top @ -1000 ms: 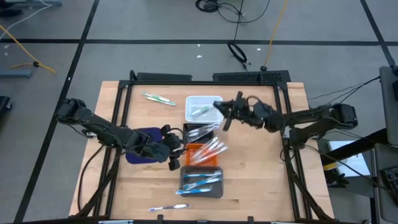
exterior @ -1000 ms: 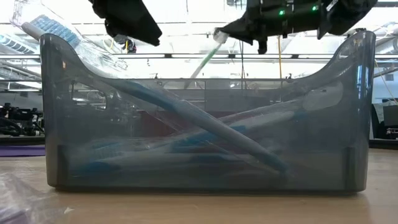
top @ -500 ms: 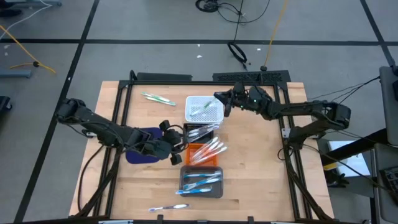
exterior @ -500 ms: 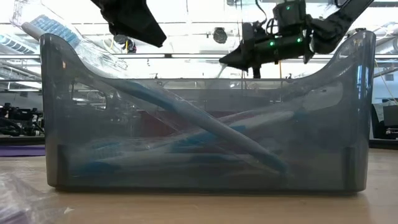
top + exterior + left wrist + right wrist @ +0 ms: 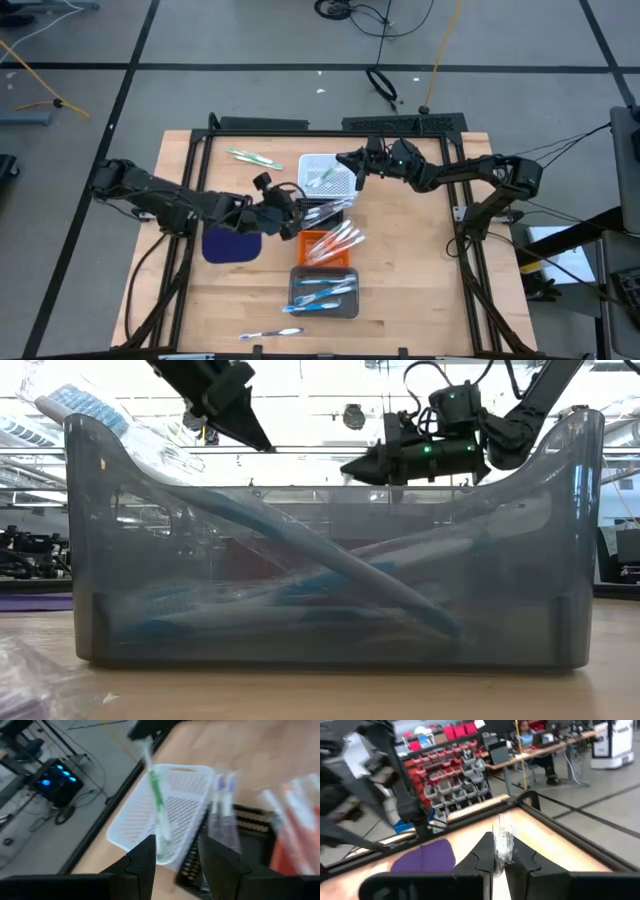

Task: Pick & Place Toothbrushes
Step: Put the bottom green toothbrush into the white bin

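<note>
I hold the right gripper (image 5: 345, 161), clamped on a toothbrush (image 5: 503, 840), over the edge of the white tray (image 5: 343, 183) before release.

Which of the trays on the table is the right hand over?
The white mesh tray, farthest back; the right hand is at its edge, while the black, orange and grey trays sit nearer the front.

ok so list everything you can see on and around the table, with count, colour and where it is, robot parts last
white tray: one, white, far middle, green toothbrushes inside.
black tray: one, black, below the white tray.
orange tray: one, orange, table centre, packaged toothbrushes across it.
grey tray: one, grey, near edge, blue toothbrushes inside.
green toothbrushes: two, loose, far left.
blue toothbrush: one, loose, near edge.
mat: one, dark blue, left of the trays.
left gripper: open, beside the black tray.
right gripper: shut on a toothbrush, over the white tray.
</note>
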